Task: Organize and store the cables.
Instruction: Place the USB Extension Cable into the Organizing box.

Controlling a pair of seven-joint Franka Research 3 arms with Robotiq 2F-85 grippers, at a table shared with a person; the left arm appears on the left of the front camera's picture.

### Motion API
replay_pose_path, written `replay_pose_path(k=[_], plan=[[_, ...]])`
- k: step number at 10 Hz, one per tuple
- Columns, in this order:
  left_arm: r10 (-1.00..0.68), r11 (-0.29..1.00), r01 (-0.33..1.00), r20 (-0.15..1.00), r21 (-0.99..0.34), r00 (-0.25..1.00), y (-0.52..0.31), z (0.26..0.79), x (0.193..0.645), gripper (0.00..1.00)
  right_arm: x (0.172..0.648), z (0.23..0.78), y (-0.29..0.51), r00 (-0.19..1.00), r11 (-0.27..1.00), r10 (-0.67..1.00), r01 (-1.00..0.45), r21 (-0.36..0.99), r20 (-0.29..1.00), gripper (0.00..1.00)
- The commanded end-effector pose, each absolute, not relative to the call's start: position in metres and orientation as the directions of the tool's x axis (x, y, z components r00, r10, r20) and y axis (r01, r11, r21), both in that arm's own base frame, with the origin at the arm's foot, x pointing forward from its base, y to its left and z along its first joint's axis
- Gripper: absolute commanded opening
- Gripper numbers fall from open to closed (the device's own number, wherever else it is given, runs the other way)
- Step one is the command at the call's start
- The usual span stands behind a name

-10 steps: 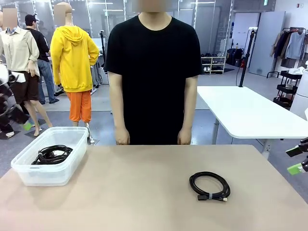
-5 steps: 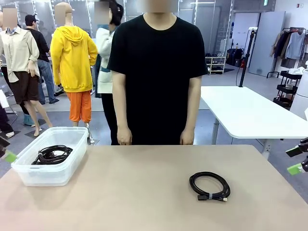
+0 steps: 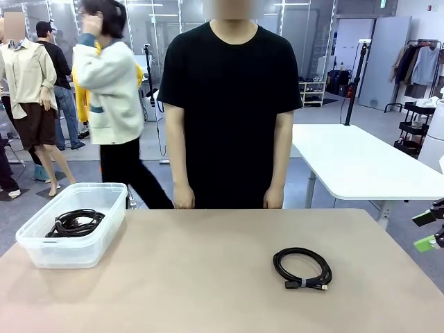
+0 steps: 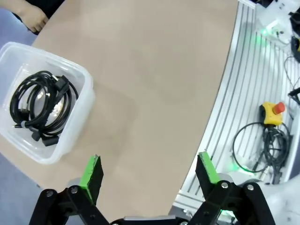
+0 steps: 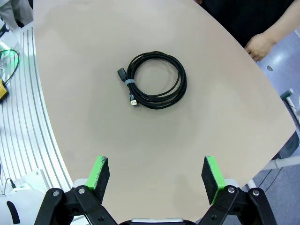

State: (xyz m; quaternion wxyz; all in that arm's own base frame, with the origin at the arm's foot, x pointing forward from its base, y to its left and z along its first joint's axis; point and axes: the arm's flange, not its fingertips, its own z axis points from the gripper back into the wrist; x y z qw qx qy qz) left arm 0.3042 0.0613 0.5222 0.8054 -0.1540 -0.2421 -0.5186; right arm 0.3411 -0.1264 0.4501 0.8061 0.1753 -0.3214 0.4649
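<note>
One coiled black cable [image 3: 302,268] lies loose on the beige desk [image 3: 208,277]; another sits in the clear plastic bin [image 3: 41,253]. Both end effectors, left [image 4: 149,171] and right [image 5: 156,172], stand apart and empty. Pinch the coil across its banded strands, likely with the right.

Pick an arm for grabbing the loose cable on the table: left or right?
Right, probably. The coiled cable lies on the table's right half, in front of the open right gripper. The open left gripper sits by the bin on the far left, better placed for receiving.
</note>
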Motion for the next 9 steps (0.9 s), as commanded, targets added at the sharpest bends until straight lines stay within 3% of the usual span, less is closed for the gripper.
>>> replay_pose_path(k=[1, 3, 4, 6, 9], plan=[[-0.745, 0.452, 0.892, 0.555, 0.014, 0.370, 0.046, 0.516, 0.307, 1.00, 0.342, 0.450, -0.128, 0.348, 0.499, 0.634, -0.866, -0.021, 0.691, 1.00], [-0.745, 0.452, 0.892, 0.555, 0.014, 0.370, 0.046, 0.516, 0.307, 1.00, 0.341, 0.450, -0.126, 0.361, 0.506, 0.637, -0.862, -0.016, 0.681, 1.00], [-0.745, 0.452, 0.892, 0.555, 0.014, 0.370, 0.046, 0.516, 0.307, 1.00, 0.331, 0.471, -0.113, 0.279, 0.408, 0.665, -0.913, -0.023, 0.693, 1.00], [-0.745, 0.452, 0.892, 0.555, 0.014, 0.370, 0.046, 0.516, 0.307, 1.00, 0.345, 0.496, -0.041, 0.269, 0.332, 0.804, -0.943, -0.025, 0.531, 1.00], [-0.745, 0.452, 0.892, 0.555, 0.014, 0.370, 0.046, 0.516, 0.307, 1.00, 0.394, 0.485, 0.051, 0.329, 0.342, 0.907, -0.940, -0.007, 0.263, 1.00]])
